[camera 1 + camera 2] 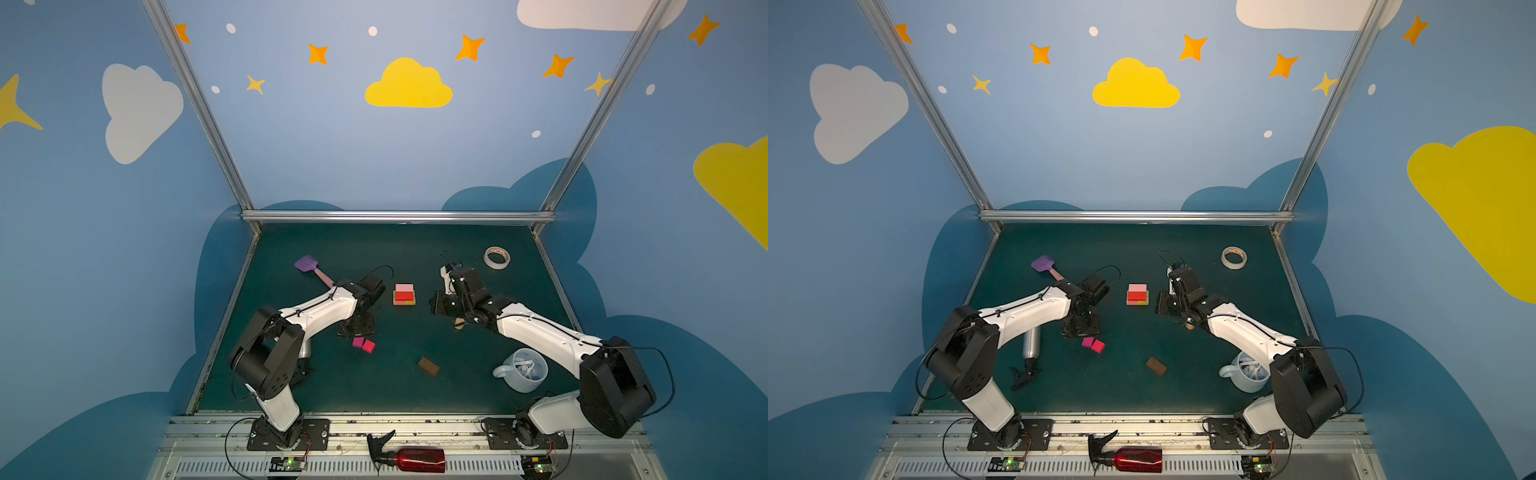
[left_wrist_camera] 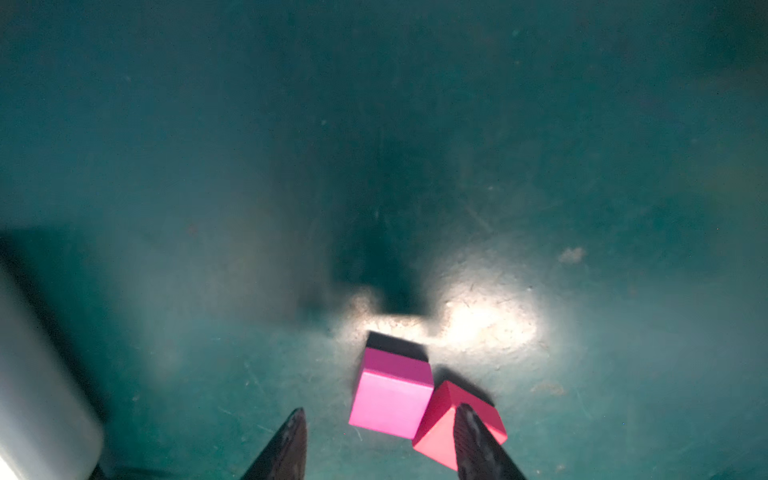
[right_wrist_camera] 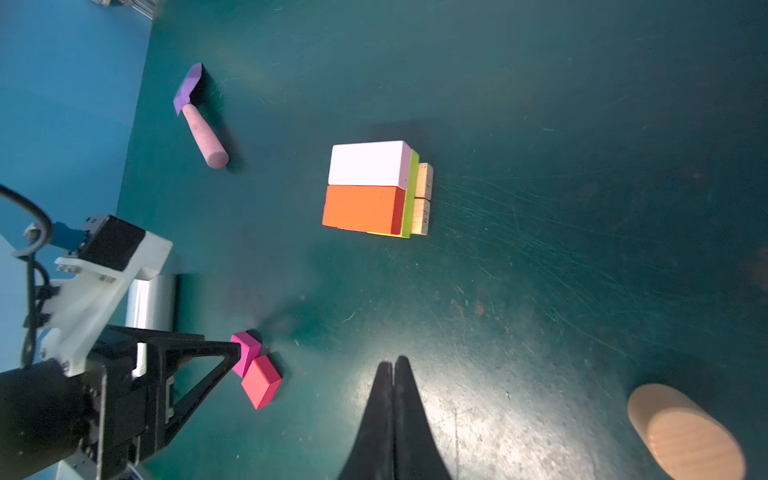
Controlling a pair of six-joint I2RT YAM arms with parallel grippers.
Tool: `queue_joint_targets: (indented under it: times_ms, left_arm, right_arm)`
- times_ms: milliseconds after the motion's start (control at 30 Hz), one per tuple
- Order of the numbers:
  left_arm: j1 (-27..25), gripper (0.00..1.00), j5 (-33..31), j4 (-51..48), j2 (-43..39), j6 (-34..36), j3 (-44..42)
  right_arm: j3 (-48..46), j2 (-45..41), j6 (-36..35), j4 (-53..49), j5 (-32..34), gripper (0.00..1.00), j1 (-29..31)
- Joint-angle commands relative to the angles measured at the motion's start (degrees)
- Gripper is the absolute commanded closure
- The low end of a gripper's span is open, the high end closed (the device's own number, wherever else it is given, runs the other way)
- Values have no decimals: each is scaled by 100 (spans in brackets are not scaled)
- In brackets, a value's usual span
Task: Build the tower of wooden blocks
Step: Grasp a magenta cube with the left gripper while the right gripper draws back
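Observation:
The tower (image 1: pixel 404 294) (image 1: pixel 1137 294) stands mid-table, with tan bars at the base, lime-green above, and a light pink and a red bar on top (image 3: pixel 370 191). A magenta block (image 2: pixel 390 395) and a red block (image 2: pixel 436 428) lie touching on the mat (image 1: pixel 358 342) (image 1: pixel 368 346). My left gripper (image 2: pixel 380 411) hangs open just over them; the magenta block shows between its fingers, and one finger overlaps the red one. A brown block (image 1: pixel 429 366) lies nearer the front. The tan cylinder (image 3: pixel 685 432) lies beside my right gripper (image 3: pixel 392 361), which is shut and empty.
A purple spatula (image 1: pixel 309 268) lies at the back left and a white tape roll (image 1: pixel 497 257) at the back right. A pale mug (image 1: pixel 524 370) stands under the right arm. A silver bottle (image 1: pixel 1031 343) lies under the left arm, and a red spray bottle (image 1: pixel 411 457) on the front rail.

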Motion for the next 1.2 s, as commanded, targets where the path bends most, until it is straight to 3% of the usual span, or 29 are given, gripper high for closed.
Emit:
queue_joint_targets:
  times_ms: [0,1167]
  left_arm:
    - [-1,47,-28,12,164,9,-2]
    - [-4,59,185,220,174,-89,-370]
  right_arm:
    - [-81,38,55,81,-7,100,49]
    - [-81,114,75,53,64,100,75]
